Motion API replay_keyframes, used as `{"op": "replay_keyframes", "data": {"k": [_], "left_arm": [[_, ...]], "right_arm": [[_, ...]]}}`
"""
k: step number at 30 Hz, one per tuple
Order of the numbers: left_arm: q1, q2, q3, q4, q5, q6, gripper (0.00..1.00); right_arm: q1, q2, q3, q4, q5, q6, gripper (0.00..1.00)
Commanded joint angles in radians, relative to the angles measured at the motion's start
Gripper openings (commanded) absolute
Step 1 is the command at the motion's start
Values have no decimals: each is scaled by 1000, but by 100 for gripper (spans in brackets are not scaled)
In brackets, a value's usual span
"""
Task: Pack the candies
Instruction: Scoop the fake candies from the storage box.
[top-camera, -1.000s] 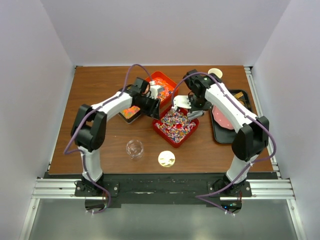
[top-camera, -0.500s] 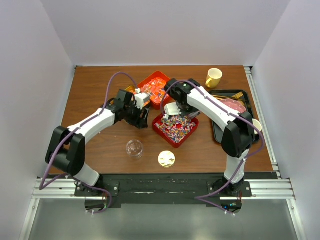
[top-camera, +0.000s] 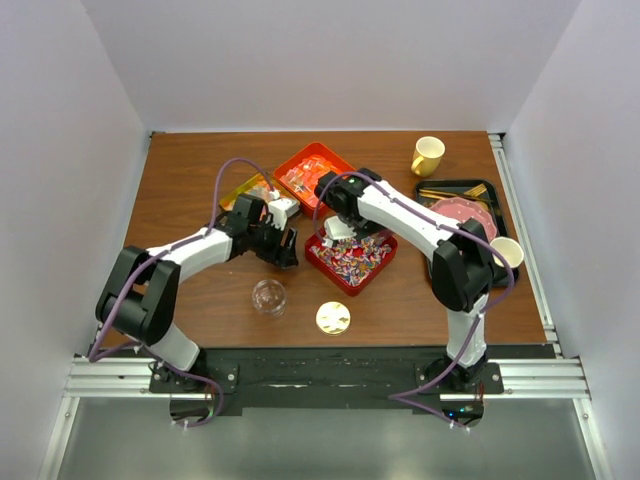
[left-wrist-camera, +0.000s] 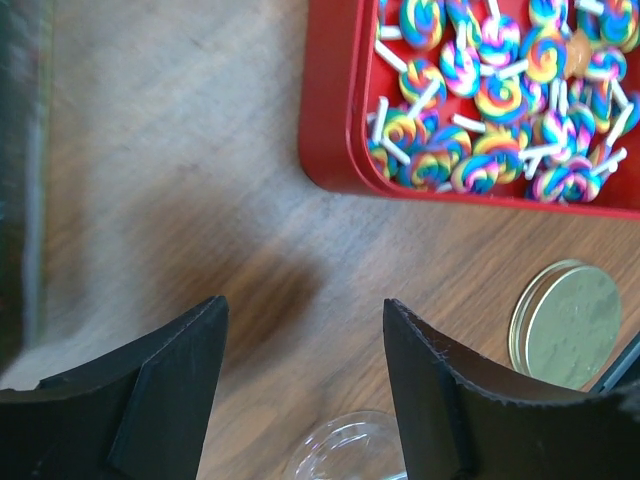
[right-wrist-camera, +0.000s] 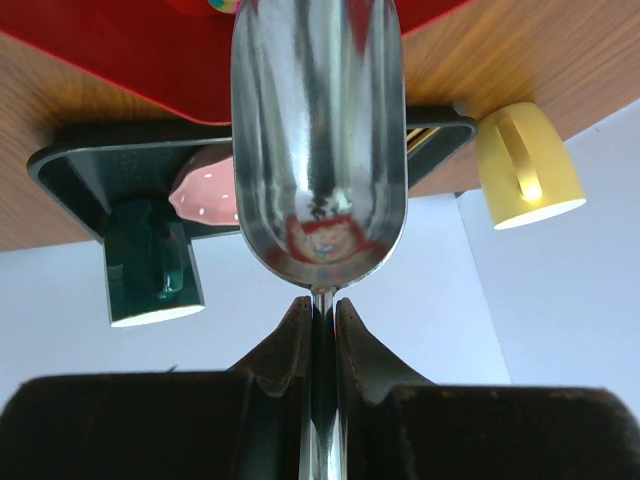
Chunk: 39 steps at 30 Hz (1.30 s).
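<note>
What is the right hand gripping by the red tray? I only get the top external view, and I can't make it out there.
Observer: The right hand is shut on the thin handle of a shiny metal scoop.
Operator: Is it loaded?
Observer: Its bowl looks empty in the part that the right wrist view covers.
Operator: And the other arm?
Observer: The left hand is open with nothing between its fingers, above the bare wooden table.
</note>
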<state>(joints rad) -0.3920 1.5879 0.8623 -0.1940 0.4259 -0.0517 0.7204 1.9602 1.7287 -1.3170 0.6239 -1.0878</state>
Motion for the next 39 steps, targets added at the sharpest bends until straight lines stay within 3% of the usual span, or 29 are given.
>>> {"op": "replay_keyframes", "data": {"k": [1,9,18,27,39], "left_arm": [[2,-26,-86,215,66,1,67],[2,-22,-192,427,152,-19,66],[-8,33,-246,661,275,-74,65],[-10,95,-264,725,295,-68,63],[-11,159,-269,803,296,-80,61]], "right_arm": [[7,31,-8,-191,117,37,0],[13,88,-23,-266,126,138,0],[14,94,-4,-193,-183,155,0],[-6,9,-126,-10,-351,126,0],[-10,81,-15,7,-470,203,0]]}}
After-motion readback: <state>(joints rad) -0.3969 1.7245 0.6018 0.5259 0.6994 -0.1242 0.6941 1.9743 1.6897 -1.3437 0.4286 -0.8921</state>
